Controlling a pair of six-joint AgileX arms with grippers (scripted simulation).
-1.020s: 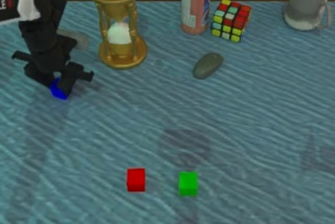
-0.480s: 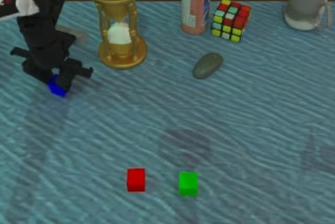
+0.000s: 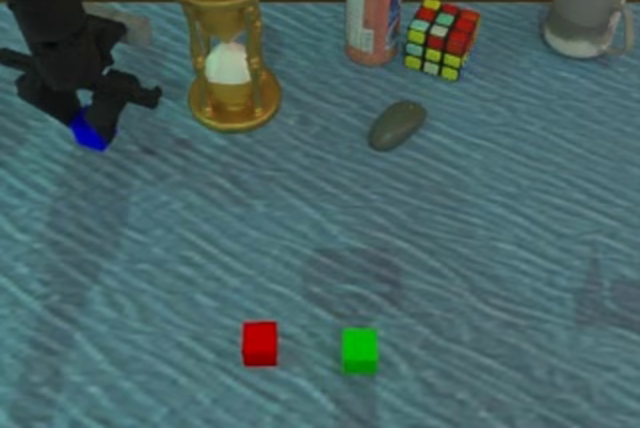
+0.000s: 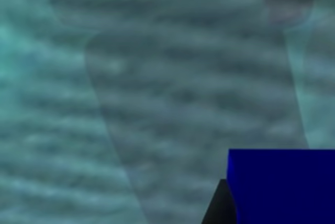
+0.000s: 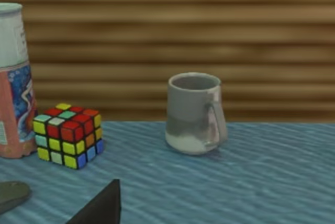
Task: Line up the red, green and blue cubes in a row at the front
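My left gripper [image 3: 92, 120] is at the table's far left, next to the hourglass, shut on the blue cube [image 3: 88, 133] and holding it above the cloth. In the left wrist view the blue cube [image 4: 282, 187] fills a corner beside one dark finger [image 4: 222, 208], with the table far below. The red cube [image 3: 260, 343] and the green cube [image 3: 360, 350] sit side by side near the front edge, red to the left with a gap between them. My right arm is parked out of the top view. Only a dark piece of its gripper [image 5: 102, 205] shows in the right wrist view.
Along the back stand a gold hourglass [image 3: 232, 48], a tall can [image 3: 375, 3], a multicoloured puzzle cube [image 3: 441, 38] and a grey mug [image 3: 590, 8]. A grey oval mouse [image 3: 396, 125] lies in front of the can. A wooden wall runs behind the table.
My left gripper has risen and drawn back toward the far left with the blue cube in it. The red and green cubes have not moved.
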